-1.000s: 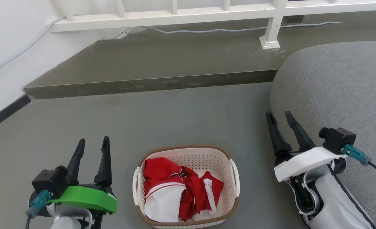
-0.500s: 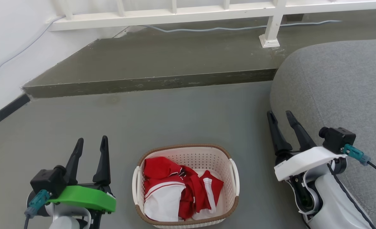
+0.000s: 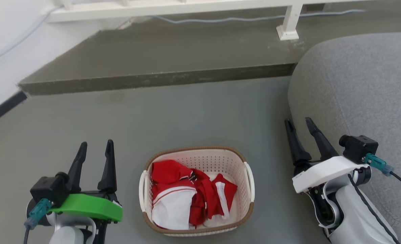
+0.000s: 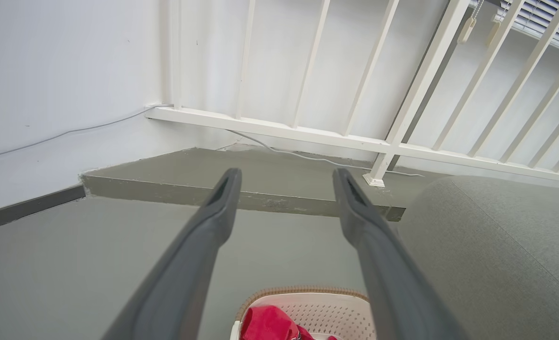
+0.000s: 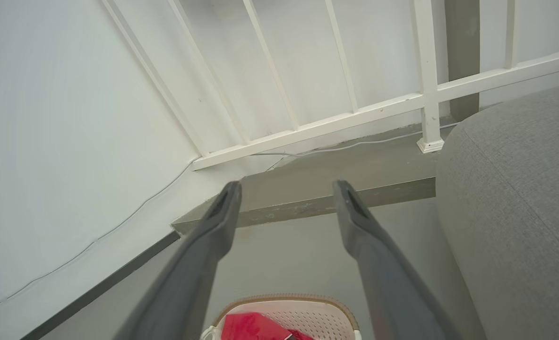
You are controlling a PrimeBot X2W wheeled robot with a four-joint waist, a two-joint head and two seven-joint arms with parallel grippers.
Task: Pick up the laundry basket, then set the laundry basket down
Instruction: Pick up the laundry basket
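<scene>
The grey floor [image 3: 186,112] carried the laundry basket [image 3: 207,162] at 6 o'clock in the head view, between the left gripper [image 3: 96,143] and right gripper [image 3: 298,120], both with fingers spread and empty. Red-and-white clothes [image 3: 186,193] hid its bottom; the wrist views cut it off.

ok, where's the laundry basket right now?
Head view, bottom centre: the laundry basket sits on the grey floor between the left gripper and the right gripper, touching neither, with the grey sofa to its right.
</scene>
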